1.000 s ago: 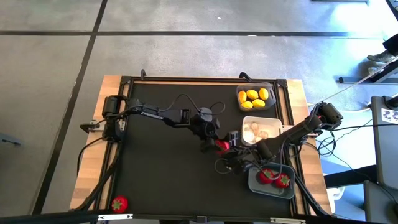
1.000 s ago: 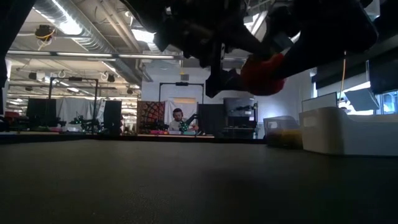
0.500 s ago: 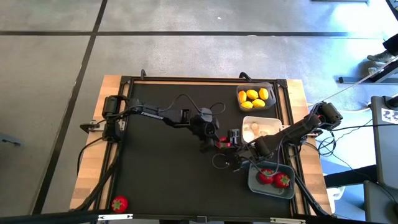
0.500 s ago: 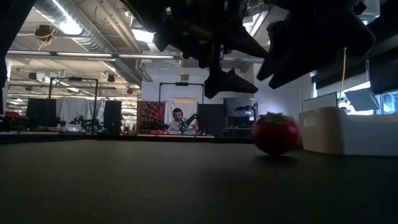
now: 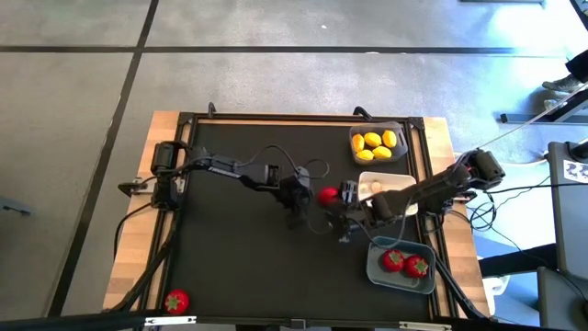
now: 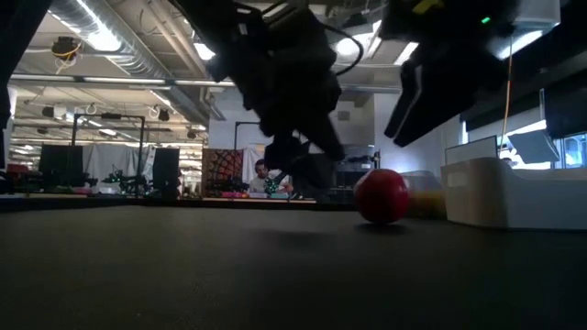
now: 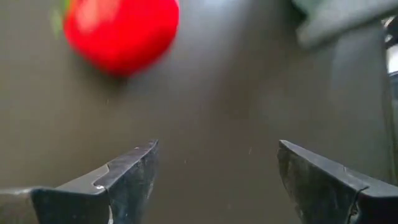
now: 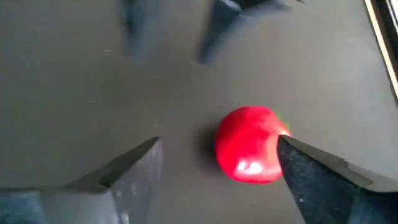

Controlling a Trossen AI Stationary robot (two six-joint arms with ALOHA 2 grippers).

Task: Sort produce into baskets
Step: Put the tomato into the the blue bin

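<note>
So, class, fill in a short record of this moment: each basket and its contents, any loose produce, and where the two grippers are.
dark grey basket: yellow lemons
white basket: small white bulbs
blue-grey basket: two red fruits
loose red fruit: on the mat, between the grippers, held by neither
second loose red fruit: near table edge, left side
left gripper: open, beside the loose fruit
right gripper: open, over the same fruit, one finger close to it
</note>
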